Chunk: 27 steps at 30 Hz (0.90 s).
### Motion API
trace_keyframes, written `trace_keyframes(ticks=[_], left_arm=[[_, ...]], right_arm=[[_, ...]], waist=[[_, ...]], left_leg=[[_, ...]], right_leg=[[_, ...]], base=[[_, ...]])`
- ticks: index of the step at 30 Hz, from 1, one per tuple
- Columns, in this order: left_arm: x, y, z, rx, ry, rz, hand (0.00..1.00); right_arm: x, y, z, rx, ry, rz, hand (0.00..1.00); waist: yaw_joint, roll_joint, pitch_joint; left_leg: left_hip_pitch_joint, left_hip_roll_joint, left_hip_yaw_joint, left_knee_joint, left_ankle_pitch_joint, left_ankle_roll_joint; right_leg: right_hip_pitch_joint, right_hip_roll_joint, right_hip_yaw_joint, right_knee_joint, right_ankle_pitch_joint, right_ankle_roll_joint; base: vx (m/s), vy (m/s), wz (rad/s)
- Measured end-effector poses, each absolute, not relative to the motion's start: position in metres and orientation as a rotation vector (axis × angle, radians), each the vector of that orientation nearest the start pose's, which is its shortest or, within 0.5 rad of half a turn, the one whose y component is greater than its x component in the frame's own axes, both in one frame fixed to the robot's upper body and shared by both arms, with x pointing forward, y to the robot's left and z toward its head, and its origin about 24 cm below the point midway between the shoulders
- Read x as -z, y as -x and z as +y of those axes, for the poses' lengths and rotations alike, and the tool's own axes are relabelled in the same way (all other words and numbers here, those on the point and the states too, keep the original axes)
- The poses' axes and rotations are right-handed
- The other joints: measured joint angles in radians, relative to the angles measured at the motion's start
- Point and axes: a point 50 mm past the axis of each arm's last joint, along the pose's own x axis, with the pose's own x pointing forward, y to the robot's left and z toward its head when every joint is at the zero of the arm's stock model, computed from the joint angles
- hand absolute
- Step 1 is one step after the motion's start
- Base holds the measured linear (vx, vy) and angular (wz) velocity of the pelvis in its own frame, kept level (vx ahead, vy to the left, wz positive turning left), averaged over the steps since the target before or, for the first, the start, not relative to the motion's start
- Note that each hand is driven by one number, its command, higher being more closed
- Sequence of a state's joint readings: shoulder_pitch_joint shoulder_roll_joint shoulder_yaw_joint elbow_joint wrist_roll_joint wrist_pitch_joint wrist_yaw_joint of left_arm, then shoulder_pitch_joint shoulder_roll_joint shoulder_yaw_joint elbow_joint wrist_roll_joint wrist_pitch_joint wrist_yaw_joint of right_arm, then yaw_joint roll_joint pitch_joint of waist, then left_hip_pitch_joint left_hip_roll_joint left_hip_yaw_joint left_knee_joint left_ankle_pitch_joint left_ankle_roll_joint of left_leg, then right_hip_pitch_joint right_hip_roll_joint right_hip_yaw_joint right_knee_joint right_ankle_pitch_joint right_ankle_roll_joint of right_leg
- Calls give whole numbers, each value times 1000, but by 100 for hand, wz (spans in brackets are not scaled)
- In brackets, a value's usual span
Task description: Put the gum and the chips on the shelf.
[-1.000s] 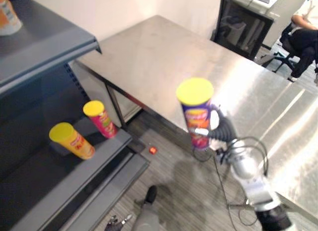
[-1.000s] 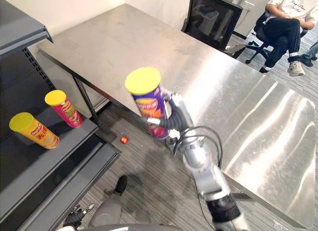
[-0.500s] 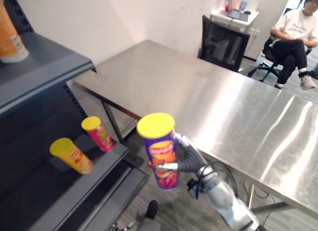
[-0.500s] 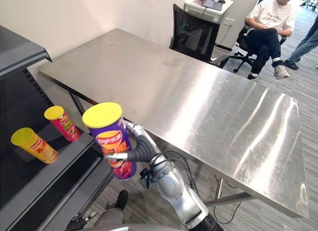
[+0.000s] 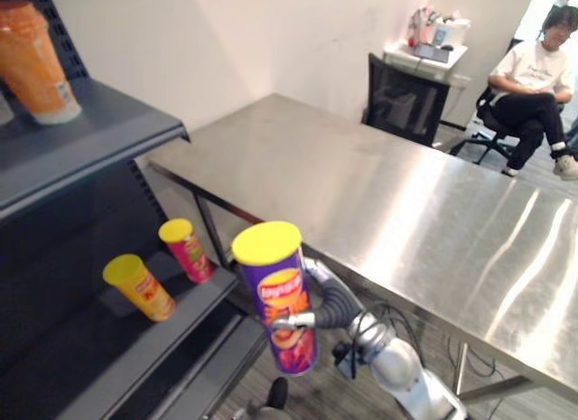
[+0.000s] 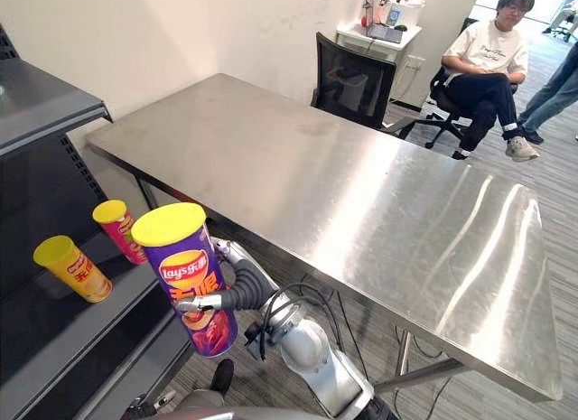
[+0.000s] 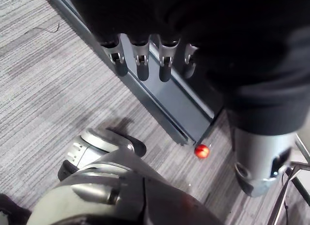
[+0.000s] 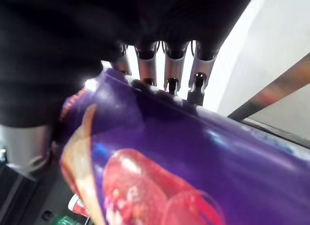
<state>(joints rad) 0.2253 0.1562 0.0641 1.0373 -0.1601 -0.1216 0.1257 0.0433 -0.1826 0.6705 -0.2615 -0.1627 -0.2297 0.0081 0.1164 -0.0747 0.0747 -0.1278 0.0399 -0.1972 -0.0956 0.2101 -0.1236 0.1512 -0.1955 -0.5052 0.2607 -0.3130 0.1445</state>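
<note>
A purple chips can (image 5: pixel 278 298) with a yellow lid is held upright in the air, my right hand (image 6: pixel 228 298) shut round its lower half. Seen from the right wrist, the fingers (image 8: pixel 169 70) curl over the can's purple side (image 8: pixel 184 157). The can hangs just right of the dark grey shelf unit, level with its lower board (image 5: pixel 135 348) and apart from it. My left hand (image 7: pixel 142 65) hangs low over the grey floor with relaxed fingers and holds nothing.
On the lower board stand a yellow can (image 5: pixel 140 286) and a red can (image 5: pixel 187 249); an orange container (image 5: pixel 34 63) sits on the upper board. A steel table (image 5: pixel 388 203) stretches to the right. A person (image 5: pixel 533 86) sits beyond it. A small red ball (image 7: pixel 202 151) lies on the floor.
The camera has swung up. My right hand has carried the purple can left, from beside the table edge to close by the shelf's lower board.
</note>
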Motion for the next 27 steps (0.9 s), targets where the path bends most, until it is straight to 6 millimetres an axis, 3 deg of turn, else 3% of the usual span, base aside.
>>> trace_keyframes(ticks=[4,5,6,7,8,9,10,11,13,15,16,18,20,21,22,23,27], left_arm=[[160,-47,223,-438,25,1096,0],[160,-49,218,-450,57,1081,0],[161,-49,211,-468,101,1075,0],[161,-48,207,-473,118,1076,0],[161,-49,209,-498,141,1071,0],[160,-52,213,-542,169,1054,0],[161,-48,214,-562,178,1065,0],[164,-38,211,-590,199,1097,0],[167,-30,202,-603,231,1126,0],[169,-23,201,-617,243,1157,0],[169,-22,200,-626,258,1157,0],[168,-21,206,-630,265,1150,0],[168,-21,206,-625,271,1147,0],[169,-19,205,-625,281,1150,0],[170,-15,201,-628,294,1166,0],[170,-12,199,-635,306,1171,0],[169,-12,201,-639,301,1162,0]], right_arm=[[-91,-181,-22,-717,134,-423,100],[-90,-182,-23,-719,129,-419,100],[-87,-181,-27,-726,144,-409,100],[-85,-181,-29,-728,156,-401,100],[-80,-181,-34,-734,186,-384,100],[-78,-183,-35,-734,200,-377,100],[-77,-184,-35,-731,201,-374,100],[-76,-184,-36,-728,204,-367,100],[-74,-184,-38,-716,200,-359,100],[-74,-188,-46,-668,205,-355,100],[-73,-189,-48,-653,205,-351,100],[-69,-189,-59,-572,176,-315,100],[-67,-188,-63,-549,171,-299,100],[-66,-188,-64,-539,163,-293,100],[-66,-188,-65,-519,153,-290,100],[-64,-186,-70,-491,148,-271,100],[-59,-184,-82,-434,154,-240,100]], waist=[[2,39,39],[3,66,75],[10,100,100],[9,118,110],[11,93,128],[27,83,141],[25,77,149],[22,70,158],[18,95,144],[-18,121,131],[-22,134,126],[-32,111,123],[-31,113,119],[-29,110,118],[-30,123,117],[-41,136,107],[-61,139,93]], left_leg=[[-46,-1,-68,1,57,-18],[-60,-3,-90,1,77,-24],[-79,1,-84,2,45,-25],[-97,4,-63,10,10,-8],[-158,9,55,71,-115,76],[-205,4,203,183,-92,131],[-221,2,270,247,-82,146],[-223,21,361,360,-92,150],[-200,85,460,506,-171,136],[-152,153,561,543,-229,127],[-154,152,593,526,-221,132],[-143,85,687,416,-151,219],[-116,45,678,300,-102,202],[-106,34,691,259,-118,203],[-112,69,743,288,-158,191],[-107,51,742,266,-158,183],[-89,-10,720,137,-148,197]], right_leg=[[-61,-8,-53,132,-66,-25],[-78,-18,-82,188,-94,-36],[-97,-17,-108,237,-115,-47],[-100,-15,-123,238,-110,-50],[-105,-45,-176,211,-97,-72],[-131,-98,-190,208,-85,-87],[-136,-114,-206,196,-74,-92],[-139,-125,-235,162,-42,-92],[-141,-126,-288,131,-13,-85],[-140,-144,-409,146,-11,-82],[-137,-151,-436,156,-11,-82],[-116,-175,-513,153,2,-86],[-100,-177,-557,121,26,-98],[-89,-180,-595,101,34,-97],[-88,-176,-615,111,39,-88],[-82,-178,-639,126,46,-76],[-60,-190,-728,151,48,-70]], base=[[-87,-75,47],[-219,-107,65],[-194,-90,72],[-257,-45,90],[-171,8,86],[-171,8,83],[-107,-77,67],[-74,-101,79],[-52,-77,93],[-8,-8,149],[10,38,156],[21,54,145],[14,102,92],[70,115,56],[106,95,64],[103,97,68],[55,133,72]])
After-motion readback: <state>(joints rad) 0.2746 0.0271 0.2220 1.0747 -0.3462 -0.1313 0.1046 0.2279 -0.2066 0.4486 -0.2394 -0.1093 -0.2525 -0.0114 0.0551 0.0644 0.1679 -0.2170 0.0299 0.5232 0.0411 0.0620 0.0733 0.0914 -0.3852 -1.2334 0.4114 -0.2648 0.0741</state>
